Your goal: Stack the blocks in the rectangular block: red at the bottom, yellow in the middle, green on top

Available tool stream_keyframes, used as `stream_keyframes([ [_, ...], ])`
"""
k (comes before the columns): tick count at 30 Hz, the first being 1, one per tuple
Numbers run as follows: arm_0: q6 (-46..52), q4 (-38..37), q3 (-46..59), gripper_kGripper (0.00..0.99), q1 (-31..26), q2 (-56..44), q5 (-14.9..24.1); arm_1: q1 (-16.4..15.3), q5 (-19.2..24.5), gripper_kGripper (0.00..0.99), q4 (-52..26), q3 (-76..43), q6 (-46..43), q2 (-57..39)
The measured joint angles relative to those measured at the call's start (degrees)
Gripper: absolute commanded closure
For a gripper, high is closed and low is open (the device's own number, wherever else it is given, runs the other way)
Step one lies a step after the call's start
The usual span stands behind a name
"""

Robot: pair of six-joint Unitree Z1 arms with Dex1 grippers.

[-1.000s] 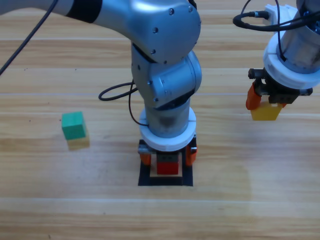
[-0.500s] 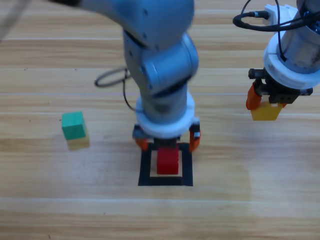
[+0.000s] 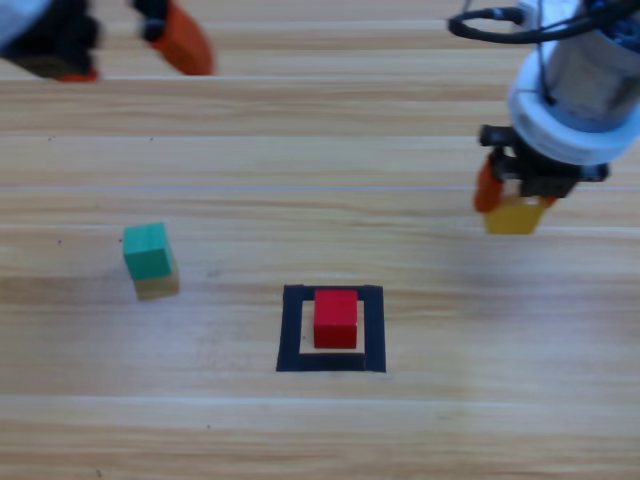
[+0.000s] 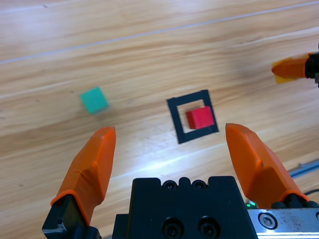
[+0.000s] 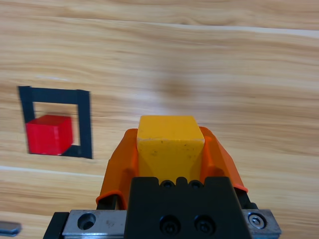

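The red cube [image 3: 336, 319] [image 4: 200, 118] [image 5: 49, 135] sits alone inside the black tape square [image 3: 290, 330] [image 4: 176, 117] [image 5: 84, 124] near the table's middle. Held above the table at the right is the yellow cube [image 3: 515, 214] [image 5: 169, 144], with my right gripper [image 3: 512, 195] [image 5: 169, 149] shut on it. The teal-green cube [image 3: 148, 251] [image 4: 94, 99] rests on a wood-coloured block at the left. My left gripper [image 3: 125, 35] [image 4: 174, 149] is up at the top left corner, open and holding nothing.
The tape square lies between the green cube on the left and the right arm [image 3: 575, 90] on the right. Bare wooden table [image 3: 320, 430] runs along the front edge.
My left arm has let go of the red cube in the square and pulled away to the top left. The right gripper with the yellow cube has shifted slightly left and up.
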State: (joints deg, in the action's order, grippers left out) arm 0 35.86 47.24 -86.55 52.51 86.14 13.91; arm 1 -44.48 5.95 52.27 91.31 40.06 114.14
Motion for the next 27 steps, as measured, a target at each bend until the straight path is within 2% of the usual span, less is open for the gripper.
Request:
stream_keyframes([
  [6, -5.32, 0.01, 2.55, 0.051, -8.39, -1.03, -4.97, -4.32, -2.41, 0.990, 0.55, 5.78, 4.93, 4.34],
  [11, -5.57, 0.01, 2.68, 0.051, -15.18, 3.38, -9.59, -7.90, -2.41, 0.990, 2.75, 12.31, 7.15, 9.47],
  [19, -7.44, 0.01, 2.88, 0.022, -21.64, 9.61, -12.58, -11.22, -2.41, 0.990, 6.39, 19.90, 9.62, 14.98],
  [27, -8.66, -0.45, 6.45, 0.014, -25.04, 10.62, -14.05, -12.27, -2.41, 0.990, 7.29, 21.86, 11.79, 17.22],
])
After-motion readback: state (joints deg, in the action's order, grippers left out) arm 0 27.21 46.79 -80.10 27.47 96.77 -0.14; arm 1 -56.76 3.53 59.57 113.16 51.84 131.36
